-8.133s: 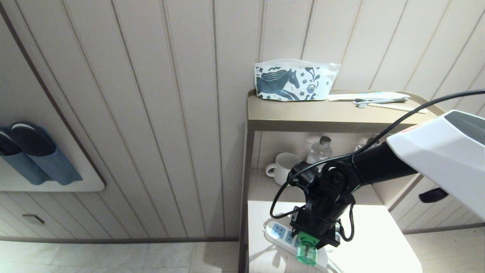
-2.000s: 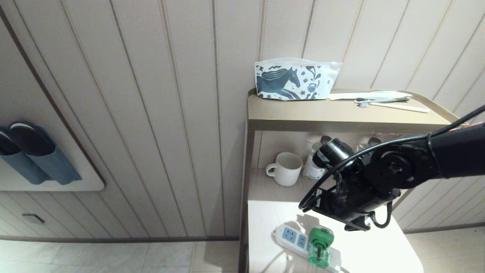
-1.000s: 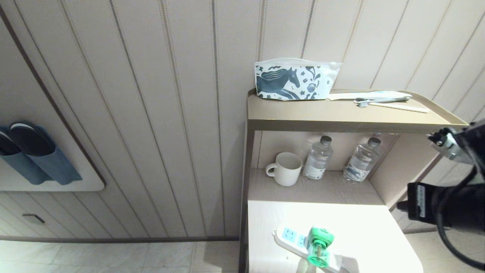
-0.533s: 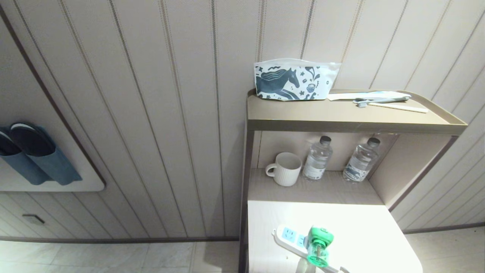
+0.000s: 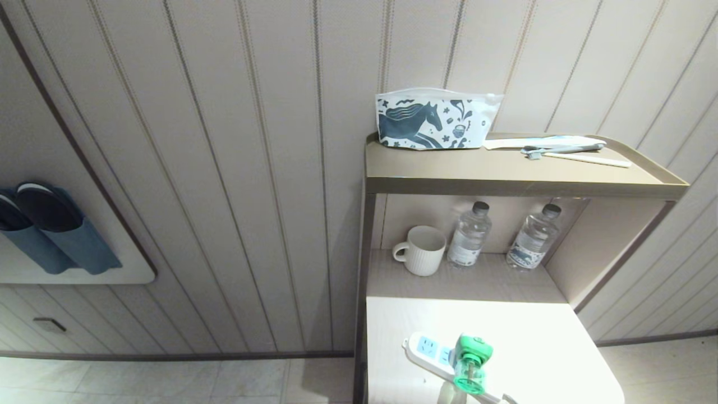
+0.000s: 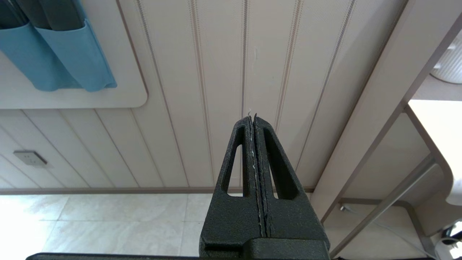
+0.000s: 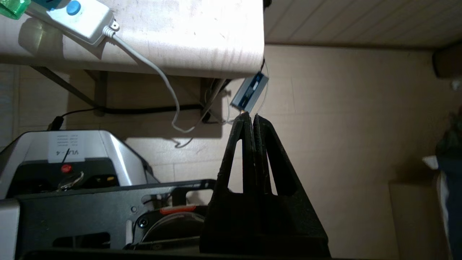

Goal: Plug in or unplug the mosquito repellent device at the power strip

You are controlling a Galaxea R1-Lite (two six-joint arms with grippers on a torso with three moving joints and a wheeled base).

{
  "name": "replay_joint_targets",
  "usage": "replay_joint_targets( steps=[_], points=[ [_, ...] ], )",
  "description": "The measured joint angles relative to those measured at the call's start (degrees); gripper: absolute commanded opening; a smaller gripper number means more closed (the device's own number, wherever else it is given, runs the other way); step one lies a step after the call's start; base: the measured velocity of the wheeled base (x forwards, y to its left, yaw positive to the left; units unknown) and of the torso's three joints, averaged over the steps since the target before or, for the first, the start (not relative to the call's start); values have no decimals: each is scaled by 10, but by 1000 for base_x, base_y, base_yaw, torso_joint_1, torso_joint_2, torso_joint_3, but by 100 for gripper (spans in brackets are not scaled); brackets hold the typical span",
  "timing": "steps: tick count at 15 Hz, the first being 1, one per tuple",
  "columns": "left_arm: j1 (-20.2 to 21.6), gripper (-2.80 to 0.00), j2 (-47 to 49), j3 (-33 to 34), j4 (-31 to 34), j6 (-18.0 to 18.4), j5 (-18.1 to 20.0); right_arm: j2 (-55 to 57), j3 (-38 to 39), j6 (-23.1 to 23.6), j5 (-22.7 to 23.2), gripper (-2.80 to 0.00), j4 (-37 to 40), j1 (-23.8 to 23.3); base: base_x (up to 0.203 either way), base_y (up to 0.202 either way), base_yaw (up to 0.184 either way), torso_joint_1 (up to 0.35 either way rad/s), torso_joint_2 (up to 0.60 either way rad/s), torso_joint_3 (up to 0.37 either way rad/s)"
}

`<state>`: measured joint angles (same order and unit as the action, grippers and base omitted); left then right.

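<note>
On the white table top (image 5: 538, 342), near its front edge, the mosquito repellent device (image 5: 471, 362) now stands up out of the power strip (image 5: 429, 350), green head on top, little bottle hanging toward me. About 8 s ago my right arm was right over it w/ the green thing in its grip, pushing down at the strip. Then it let go, lifted off to the side, and after that only a bit of it showed at the right edge of the head view. Now no arm shows there at all. I think that means the plug-in part is done: the device stays put by itself and didn't tip when the arm left. I can't see the pins, so I can't say how deep they sit. My right gripper (image 7: 251, 117) is pulled back low, under the table edge, pinched closed w/ nothing in it. From its camera I see the strip's end w/ the round blue button (image 7: 73, 7) and the white cord (image 7: 151, 68) dropping off the table, plus a bit of green at the corner, so the device is well apart from that hand, up above it. My left gripper (image 6: 252, 117) is parked by the wall, closed tight too, also empty, far from the strip.
</note>
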<state>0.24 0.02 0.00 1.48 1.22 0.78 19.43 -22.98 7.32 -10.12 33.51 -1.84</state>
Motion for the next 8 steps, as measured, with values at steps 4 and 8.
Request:
replay_joint_targets(
  steps=[4,8],
  points=[
    [0,-280,0,0,0,0,0,-104,76,79,24,-280,-64,10,0,0,0,0,0,0],
    [0,-280,0,0,0,0,0,-177,170,169,48,-280,-221,14,0,0,0,0,0,0]
  ],
)
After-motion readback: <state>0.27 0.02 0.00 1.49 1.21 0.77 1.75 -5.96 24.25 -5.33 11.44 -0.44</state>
